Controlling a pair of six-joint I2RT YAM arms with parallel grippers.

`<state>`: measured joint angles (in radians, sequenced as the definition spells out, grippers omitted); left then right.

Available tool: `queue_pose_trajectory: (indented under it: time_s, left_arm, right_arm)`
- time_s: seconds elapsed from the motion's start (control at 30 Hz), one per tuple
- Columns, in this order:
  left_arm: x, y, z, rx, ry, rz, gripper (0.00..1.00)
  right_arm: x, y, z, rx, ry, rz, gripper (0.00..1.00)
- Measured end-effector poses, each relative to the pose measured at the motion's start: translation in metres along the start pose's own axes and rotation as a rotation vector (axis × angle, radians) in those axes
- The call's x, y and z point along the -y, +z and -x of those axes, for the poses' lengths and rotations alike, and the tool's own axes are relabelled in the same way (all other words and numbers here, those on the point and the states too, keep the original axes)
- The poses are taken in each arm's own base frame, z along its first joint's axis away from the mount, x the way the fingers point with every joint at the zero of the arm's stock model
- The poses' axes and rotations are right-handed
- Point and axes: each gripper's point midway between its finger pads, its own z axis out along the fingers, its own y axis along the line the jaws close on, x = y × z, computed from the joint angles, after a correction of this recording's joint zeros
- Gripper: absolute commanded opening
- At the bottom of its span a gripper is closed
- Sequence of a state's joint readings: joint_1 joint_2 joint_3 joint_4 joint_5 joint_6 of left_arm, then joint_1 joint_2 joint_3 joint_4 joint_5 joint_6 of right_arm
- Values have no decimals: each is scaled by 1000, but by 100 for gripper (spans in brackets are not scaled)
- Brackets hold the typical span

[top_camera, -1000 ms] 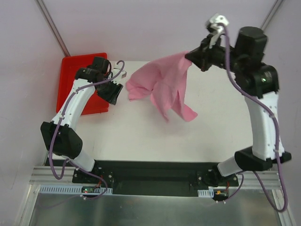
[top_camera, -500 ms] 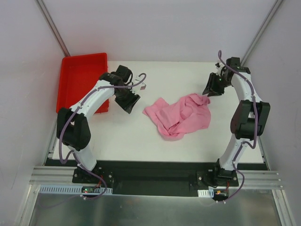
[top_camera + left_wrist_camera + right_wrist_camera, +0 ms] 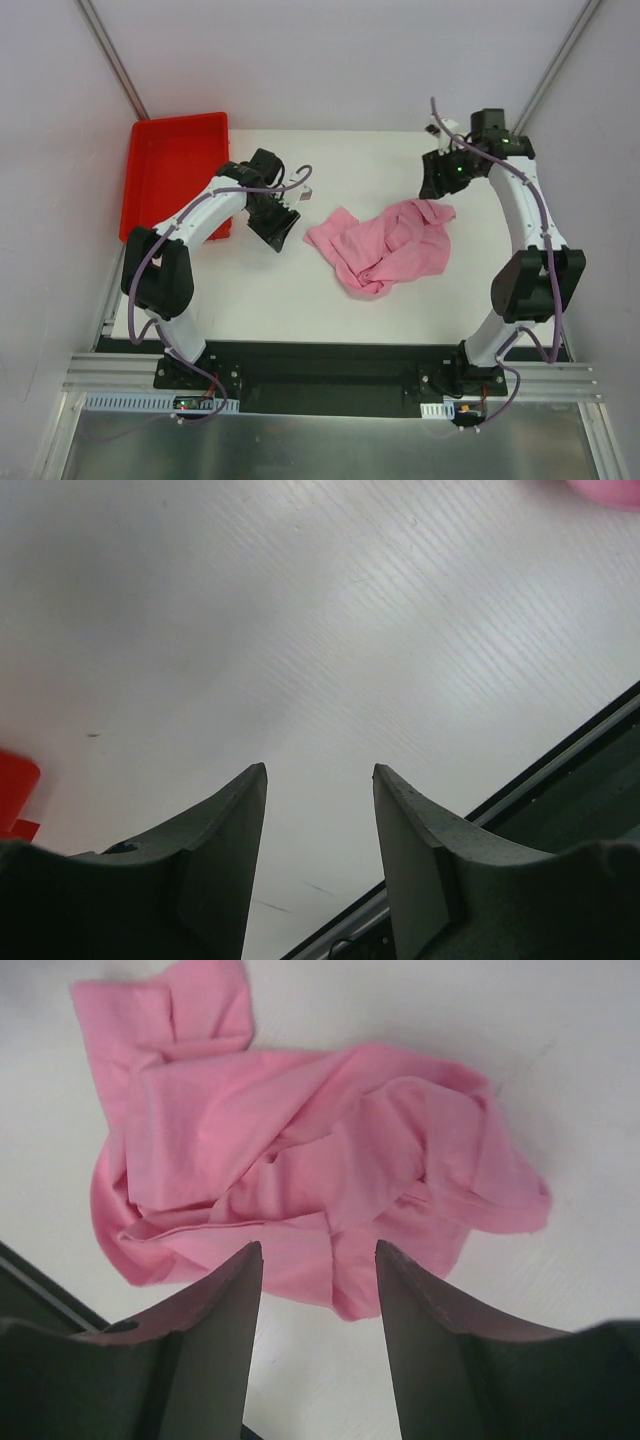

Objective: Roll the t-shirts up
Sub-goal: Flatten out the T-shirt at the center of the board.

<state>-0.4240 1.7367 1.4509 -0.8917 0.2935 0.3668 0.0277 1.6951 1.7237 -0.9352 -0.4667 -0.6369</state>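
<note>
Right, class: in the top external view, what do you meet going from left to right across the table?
red tray → left pincer → crumpled pink t-shirt. The right pincer falls within the shirt's right-hand span, so it is left out.

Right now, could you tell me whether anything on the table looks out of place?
Yes: the pink t-shirt lies crumpled in a heap on the table, folded over itself rather than spread flat. The left gripper and right gripper are both open, holding nothing.
</note>
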Motion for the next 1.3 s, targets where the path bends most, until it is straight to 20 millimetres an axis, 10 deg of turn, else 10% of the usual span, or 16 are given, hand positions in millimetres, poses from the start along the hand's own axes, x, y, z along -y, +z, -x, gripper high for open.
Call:
queue_pose_trajectory:
  time_s: [0.23, 0.6, 0.83, 1.0, 1.1, 1.27, 1.3]
  left_arm:
    - [6, 4, 7, 7, -43, -45, 47]
    - [0, 53, 66, 33, -143, -185, 47]
    - [-24, 98, 99, 48, -190, -198, 42]
    - [-19, 112, 95, 26, -238, -267, 1]
    - [-16, 113, 94, 27, -255, -304, 0]
    - [-12, 104, 89, 37, -278, -346, 0]
    - [-11, 100, 87, 38, -284, -351, 0]
  right_arm:
    - [-51, 65, -71, -299, -234, 220, 57]
    - [-61, 79, -134, -458, -389, 350, 61]
    - [-61, 83, -155, -504, -428, 375, 58]
    - [-61, 87, -169, -530, -443, 380, 16]
    - [-59, 88, -173, -543, -447, 371, 6]
    - [-63, 80, -163, -502, -478, 350, 6]
    - [-65, 75, -160, -489, -483, 343, 19]
